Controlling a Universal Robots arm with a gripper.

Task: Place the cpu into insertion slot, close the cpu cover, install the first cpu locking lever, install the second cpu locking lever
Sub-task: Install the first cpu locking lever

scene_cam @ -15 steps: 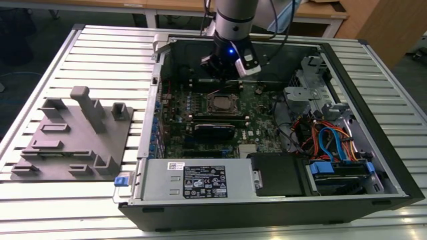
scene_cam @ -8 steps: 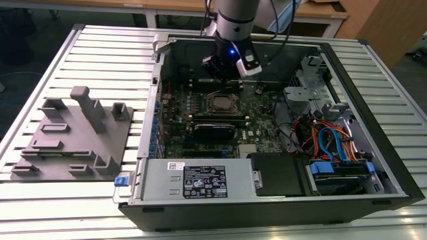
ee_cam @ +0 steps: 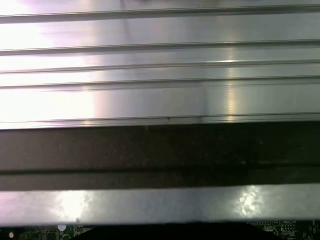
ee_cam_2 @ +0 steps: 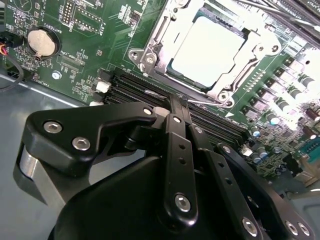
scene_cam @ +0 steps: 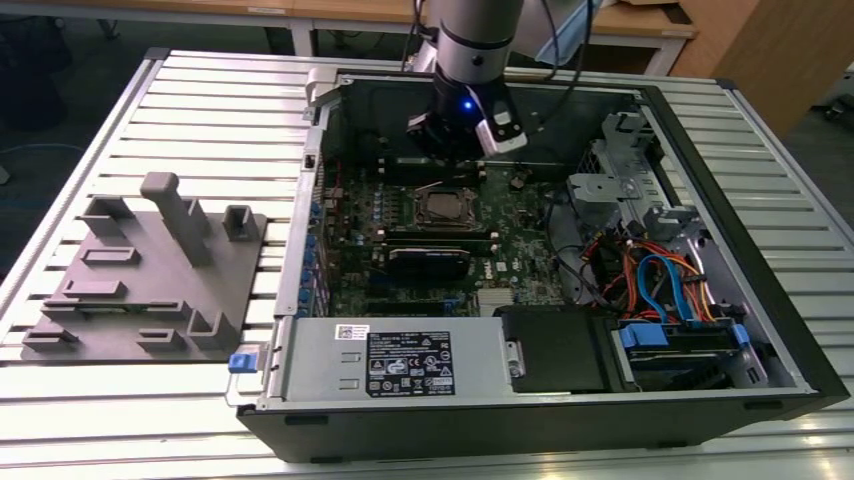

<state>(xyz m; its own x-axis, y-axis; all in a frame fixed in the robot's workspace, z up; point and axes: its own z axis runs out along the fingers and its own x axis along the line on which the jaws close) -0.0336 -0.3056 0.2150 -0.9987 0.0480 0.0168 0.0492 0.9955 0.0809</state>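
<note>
An open computer case (scene_cam: 781,330) is seen lying on a slatted metal table (scene_cam: 214,90), with a grey moulded fixture (scene_cam: 147,290) set beside it on the exterior view's left. The arm is lowered into the case at the upper centre of the exterior view, just behind the socket area of the green motherboard (scene_cam: 521,270). In the second wrist view the gripper (ee_cam_2: 176,100) is shown with its black fingers (ee_cam_2: 175,130) drawn together, and the tips are placed at a thin wire lever (ee_cam_2: 205,103) running along the socket's edge; whether the wire is actually pinched cannot be told. The cpu (ee_cam_2: 210,50) is seated in the insertion slot (ee_cam_2: 139,56), its bright metal top exposed through the cut-out of the cpu cover (ee_cam_2: 159,31), which is laid flat around it. Long black memory slots (ee_cam_2: 127,84) are seen between the gripper and the socket, and a coin cell (ee_cam_2: 41,41) is mounted well apart from both.
</note>
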